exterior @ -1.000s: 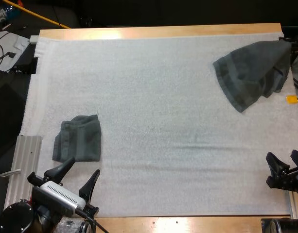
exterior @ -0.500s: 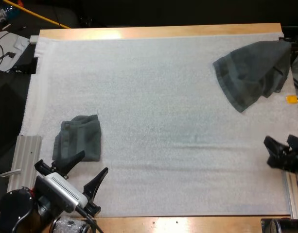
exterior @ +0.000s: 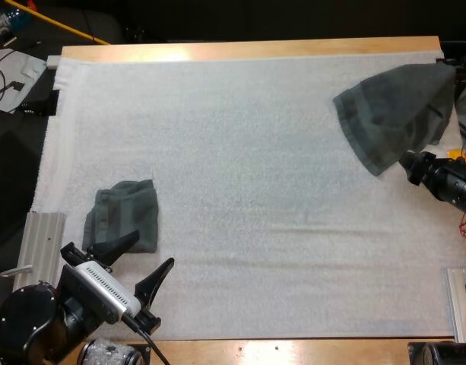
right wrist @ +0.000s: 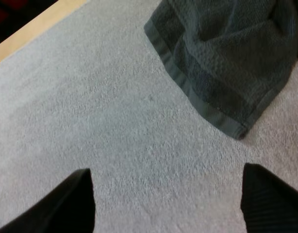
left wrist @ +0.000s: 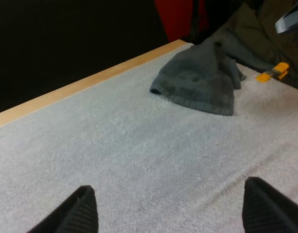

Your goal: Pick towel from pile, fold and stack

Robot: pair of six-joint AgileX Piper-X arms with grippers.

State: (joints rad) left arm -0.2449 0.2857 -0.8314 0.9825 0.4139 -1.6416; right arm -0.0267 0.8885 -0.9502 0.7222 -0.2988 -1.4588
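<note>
On the mat point(exterior: 240, 137), the crumpled towel point(exterior: 392, 114) lies at 2 o'clock, up against the far right corner. The folded towel point(exterior: 122, 219) lies at 8 o'clock. The left gripper point(exterior: 137, 262) sits at 7 o'clock, its fingers spread wide with nothing between them and one tip at the folded towel's near edge. The right gripper point(right wrist: 164, 169) is at 3 o'clock, fingers apart over bare mat, just at 3 o'clock from the crumpled towel's nearest corner and clear of it.
</note>
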